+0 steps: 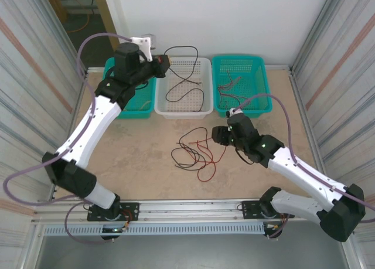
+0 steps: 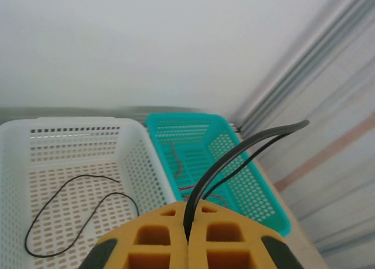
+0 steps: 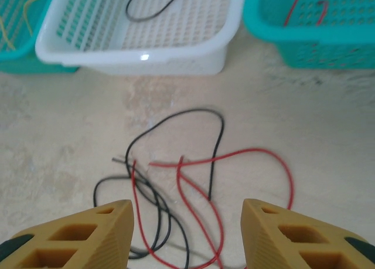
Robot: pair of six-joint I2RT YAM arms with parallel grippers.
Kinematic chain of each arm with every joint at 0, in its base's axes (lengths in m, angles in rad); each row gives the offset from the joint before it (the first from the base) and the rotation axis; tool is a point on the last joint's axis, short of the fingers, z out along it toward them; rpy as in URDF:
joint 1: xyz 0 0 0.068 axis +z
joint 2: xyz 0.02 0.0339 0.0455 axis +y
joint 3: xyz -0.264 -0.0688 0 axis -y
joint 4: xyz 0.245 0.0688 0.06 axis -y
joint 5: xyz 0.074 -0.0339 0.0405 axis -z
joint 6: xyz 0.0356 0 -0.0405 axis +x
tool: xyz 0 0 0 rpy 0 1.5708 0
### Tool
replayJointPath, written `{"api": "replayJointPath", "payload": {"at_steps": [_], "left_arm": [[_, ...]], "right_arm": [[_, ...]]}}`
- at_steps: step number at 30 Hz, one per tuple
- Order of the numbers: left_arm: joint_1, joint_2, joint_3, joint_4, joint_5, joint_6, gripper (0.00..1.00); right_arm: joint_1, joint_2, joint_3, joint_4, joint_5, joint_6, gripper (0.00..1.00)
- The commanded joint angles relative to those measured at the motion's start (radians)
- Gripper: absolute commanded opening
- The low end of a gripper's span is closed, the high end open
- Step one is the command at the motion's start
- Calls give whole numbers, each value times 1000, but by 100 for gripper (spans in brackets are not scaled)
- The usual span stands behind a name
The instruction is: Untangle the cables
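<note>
The desk (image 1: 135, 146) is a pale mottled slab, walled by ribbed metal panels (image 1: 35, 75) on both sides and a white wall behind, with a metal rail (image 1: 187, 207) along the near edge. The left arm (image 1: 99, 119) is stretched out long and nearly straight, reaching to the far edge. The right arm (image 1: 299, 172) is folded at the elbow (much more compact) and leans in toward the middle of the desk.

Three baskets line the far edge: a teal one (image 1: 132, 112) under the left arm, a white basket (image 1: 183, 109) in the middle, and another teal basket (image 1: 243, 112) on the right with red wires (image 3: 295, 2) in it.

The left gripper (image 2: 188, 222) hangs over the white basket's far left corner, pinched tight on a black cable (image 2: 246, 152) that arcs up out of its fingers. A black loop (image 2: 70, 204) lies on the white basket's floor; whether it is the same wire I cannot tell.

The right gripper (image 3: 187, 216) hovers with its jaws apart, holding nothing, just above the tangle (image 1: 196, 149) of red and black cables on the bare desk. There is open surface left of the tangle and between it and the baskets.
</note>
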Motion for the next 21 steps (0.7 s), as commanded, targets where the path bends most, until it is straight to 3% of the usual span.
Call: {"api": "replayJointPath", "payload": {"at_steps": [1, 3, 4, 6, 13, 21], "left_arm": [[12, 80, 102, -24, -71, -2, 21], [12, 137, 138, -43, -75, 1, 50], [13, 161, 147, -48, -79, 1, 59], [15, 195, 163, -71, -90, -4, 65], [17, 137, 78, -62, -91, -8, 64], [-14, -103, -190, -14, 12, -9, 57]], "right_arm": [[-21, 2, 50, -122, 62, 27, 53], [-21, 19, 66, -139, 53, 25, 55], [-21, 28, 72, -145, 47, 24, 56], [-20, 47, 84, -154, 37, 23, 56], [-19, 87, 102, -167, 30, 7, 59], [-22, 227, 119, -194, -38, 3, 57]]}}
